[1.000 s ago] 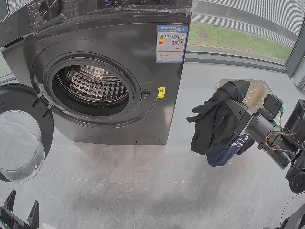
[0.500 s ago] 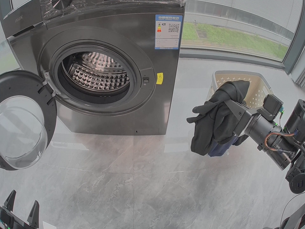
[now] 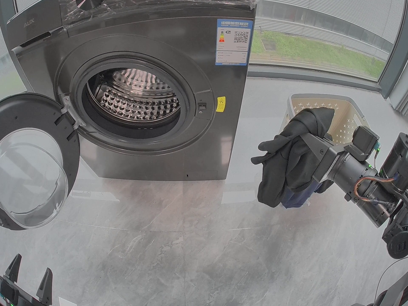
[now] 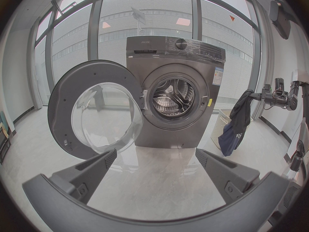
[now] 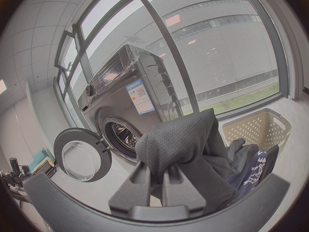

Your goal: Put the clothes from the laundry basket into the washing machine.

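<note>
The right gripper (image 5: 159, 167) is clamped tight on a fold of a black hooded garment (image 3: 289, 158), which hangs from it above the grey floor (image 3: 191, 243). A navy garment with white print (image 3: 297, 197) dangles below the black one. Both hang just in front of the beige laundry basket (image 3: 346, 111), which stands to the right of the washing machine (image 3: 170, 35). The machine's round door (image 3: 25, 111) stands swung wide to its left, showing the steel drum (image 3: 136, 103). The left gripper (image 3: 32, 263) sits low with its jaws spread wide, holding nothing.
</note>
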Controlling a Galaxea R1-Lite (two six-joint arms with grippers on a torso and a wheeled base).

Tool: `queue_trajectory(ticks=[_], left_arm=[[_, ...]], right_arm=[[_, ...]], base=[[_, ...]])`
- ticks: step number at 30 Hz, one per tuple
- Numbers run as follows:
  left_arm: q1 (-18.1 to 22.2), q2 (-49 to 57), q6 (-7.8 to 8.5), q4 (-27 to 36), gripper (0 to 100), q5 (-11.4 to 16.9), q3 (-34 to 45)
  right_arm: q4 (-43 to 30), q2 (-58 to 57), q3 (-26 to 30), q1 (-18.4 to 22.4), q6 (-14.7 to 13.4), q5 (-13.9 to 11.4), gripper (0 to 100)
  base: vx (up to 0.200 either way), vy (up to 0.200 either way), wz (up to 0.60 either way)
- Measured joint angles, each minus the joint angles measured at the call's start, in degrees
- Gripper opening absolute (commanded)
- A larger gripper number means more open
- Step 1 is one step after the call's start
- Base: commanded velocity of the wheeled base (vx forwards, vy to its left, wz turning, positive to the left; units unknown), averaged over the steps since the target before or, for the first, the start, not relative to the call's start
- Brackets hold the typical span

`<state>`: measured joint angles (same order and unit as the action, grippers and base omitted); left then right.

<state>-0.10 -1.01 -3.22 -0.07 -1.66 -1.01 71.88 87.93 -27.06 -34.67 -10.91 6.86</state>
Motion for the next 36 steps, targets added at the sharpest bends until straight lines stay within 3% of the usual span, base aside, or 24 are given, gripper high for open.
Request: queue_trajectory(ticks=[10, 16, 25, 36], left_arm=[[0.0, 0.0, 0.0, 0.0, 100, 0.0, 0.0], [0.0, 0.0, -0.01, 0.0, 100, 0.0, 0.0], [0.0, 0.0, -0.04, 0.0, 100, 0.0, 0.0], [0.0, 0.0, -0.11, 0.0, 100, 0.0, 0.0]], right_arm=[[0.0, 0.0, -0.1, 0.0, 0.0, -0.1, 0], [0.0, 0.0, -0.1, 0.0, 0.0, -0.1, 0], [0.0, 0.0, -0.1, 0.2, 0.0, 0.0, 0], [0.0, 0.0, -0.1, 0.4, 0.0, -0.1, 0]], base=[[0.0, 0.2, 0.0], [0.0, 0.0, 0.0], [-0.2, 0.0, 0.0], [0.0, 0.036, 0.0]])
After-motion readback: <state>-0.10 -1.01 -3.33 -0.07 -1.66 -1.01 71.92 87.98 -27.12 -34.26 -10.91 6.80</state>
